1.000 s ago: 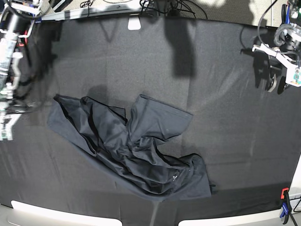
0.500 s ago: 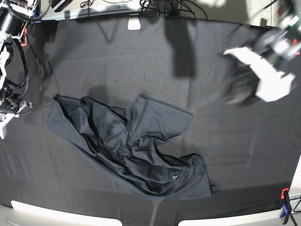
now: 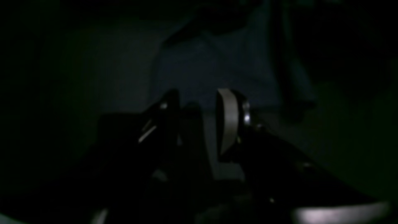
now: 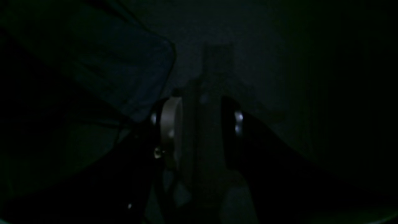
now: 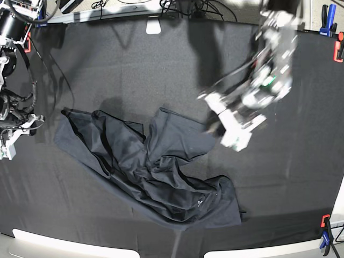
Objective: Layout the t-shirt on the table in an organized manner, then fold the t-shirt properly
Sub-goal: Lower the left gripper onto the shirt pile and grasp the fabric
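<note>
Base view: t-shirt (image 5: pixel 153 169) crumpled, lying diagonally across table (image 5: pixel 134 70), from left-centre down to lower right of middle; one flap spread toward centre, folds bunched through the body. Left gripper (image 5: pixel 228 126) blurred by motion, hanging over the table just right of the spread flap's far corner; contact with fabric not discernible, and jaw gap unreadable from this angle. Right gripper (image 5: pixel 6 145) at far left edge, beside the shirt's leftmost corner, mostly cut off by the frame. Red and blue clamps (image 5: pixel 325 231) at lower right table corner; cables (image 5: pixel 188 8) along the far edge. Left wrist view, very dark: left gripper (image 3: pixel 197 124) seen with fingers (image 3: pixel 228 121) parted, a strip of dim cloth visible between them, nothing pinched; bluish fabric of t-shirt (image 3: pixel 217 62) ahead of the tips. Right wrist view, equally dark: right gripper (image 4: pixel 200 124) with pale finger pad (image 4: pixel 170 124) and opposite finger apart, empty; t-shirt (image 4: pixel 102 68) edge lying upper left, close to the left-hand finger, touching or not cannot be told.
</note>
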Available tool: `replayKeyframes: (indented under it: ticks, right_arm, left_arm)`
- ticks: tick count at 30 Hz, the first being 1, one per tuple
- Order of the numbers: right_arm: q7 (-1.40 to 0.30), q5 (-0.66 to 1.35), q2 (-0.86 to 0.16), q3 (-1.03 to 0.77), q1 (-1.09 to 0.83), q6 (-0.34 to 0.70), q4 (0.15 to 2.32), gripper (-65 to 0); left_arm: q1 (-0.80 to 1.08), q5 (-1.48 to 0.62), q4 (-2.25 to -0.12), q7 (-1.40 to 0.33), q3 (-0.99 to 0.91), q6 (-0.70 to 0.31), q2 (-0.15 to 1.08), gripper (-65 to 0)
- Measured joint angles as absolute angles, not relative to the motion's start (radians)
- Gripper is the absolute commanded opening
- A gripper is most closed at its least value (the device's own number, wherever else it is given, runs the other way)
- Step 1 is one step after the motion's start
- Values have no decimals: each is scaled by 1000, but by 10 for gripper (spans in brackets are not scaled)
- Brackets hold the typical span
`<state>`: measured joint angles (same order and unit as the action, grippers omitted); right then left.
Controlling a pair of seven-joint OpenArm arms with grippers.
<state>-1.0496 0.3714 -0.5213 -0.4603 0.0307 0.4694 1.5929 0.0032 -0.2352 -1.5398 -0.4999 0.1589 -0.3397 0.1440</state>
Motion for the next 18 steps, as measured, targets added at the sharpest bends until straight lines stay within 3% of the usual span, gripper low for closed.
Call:
replayKeyframes:
  ticks: [5,8,18]
  right_arm:
    - [-1050,372,-521,-460,31,472,1593,-439]
    - [-1049,375,-511,-460,33,472,1593,-440]
    - [-1054,367,-457,-460,30,472,1592,-439]
  left_arm:
    - [-95,-242,-1538,-502,190,-326,84,-458]
    - [-165,-260,-1516,-563,191,-189,14,-458]
    - [-440,-255,-1050,-572,190,-107,-109,-458]
